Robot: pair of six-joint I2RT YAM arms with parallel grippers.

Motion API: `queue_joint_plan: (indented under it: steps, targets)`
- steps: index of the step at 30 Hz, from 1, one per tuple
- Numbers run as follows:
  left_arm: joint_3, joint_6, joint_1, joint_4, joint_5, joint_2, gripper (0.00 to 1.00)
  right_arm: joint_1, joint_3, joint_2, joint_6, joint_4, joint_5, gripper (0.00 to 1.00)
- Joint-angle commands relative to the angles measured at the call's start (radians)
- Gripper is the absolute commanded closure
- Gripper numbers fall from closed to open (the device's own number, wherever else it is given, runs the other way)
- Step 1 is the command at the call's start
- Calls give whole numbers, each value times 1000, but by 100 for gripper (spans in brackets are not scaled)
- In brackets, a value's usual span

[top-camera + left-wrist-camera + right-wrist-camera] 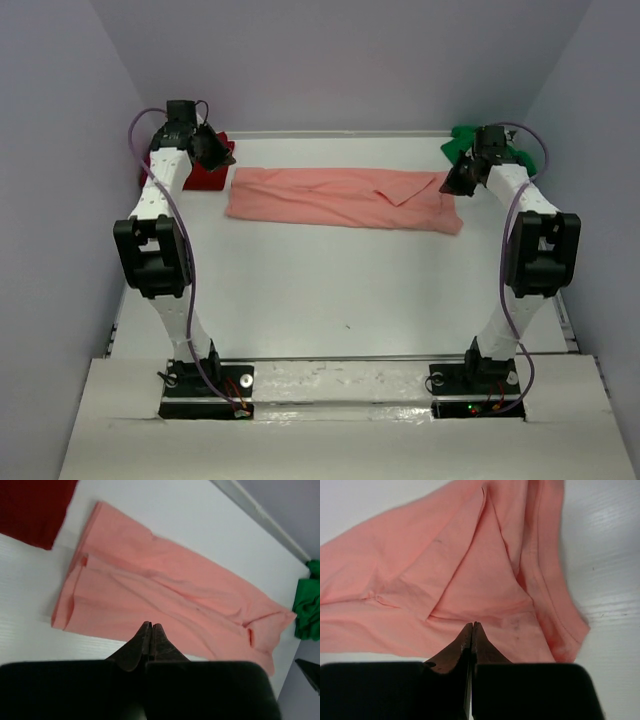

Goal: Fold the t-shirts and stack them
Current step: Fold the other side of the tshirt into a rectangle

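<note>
The salmon-pink t-shirt [340,198] lies folded into a long flat strip across the far middle of the table. It also shows in the left wrist view [165,595] and the right wrist view [455,565]. The dark red t-shirt [208,178] lies at the far left, partly hidden by the left arm, and shows in the left wrist view [35,507]. The bright green t-shirt [462,143] sits at the far right corner and shows in the left wrist view [307,607]. My left gripper [225,156] [151,626] hangs shut and empty over the strip's left end. My right gripper [453,185] [472,625] hangs shut and empty over its right end.
The white table [330,290] is boxed in by pale walls at the back and both sides. A raised white edge strip [260,517] runs along the back of the table. The arm bases stand at the near edge.
</note>
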Motion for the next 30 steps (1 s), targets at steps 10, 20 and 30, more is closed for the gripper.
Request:
queue_joint_plan:
  steps: [10, 20, 30]
  targets:
    - [-10, 72, -135, 66, 209, 234, 100, 3, 11, 92, 37, -9, -134, 100]
    - [116, 100, -149, -15, 170, 352, 100, 30, 103, 202, 1, -94, -78, 100]
    - [116, 137, -173, -118, 79, 349, 100, 49, 97, 227, -31, -209, 30, 100]
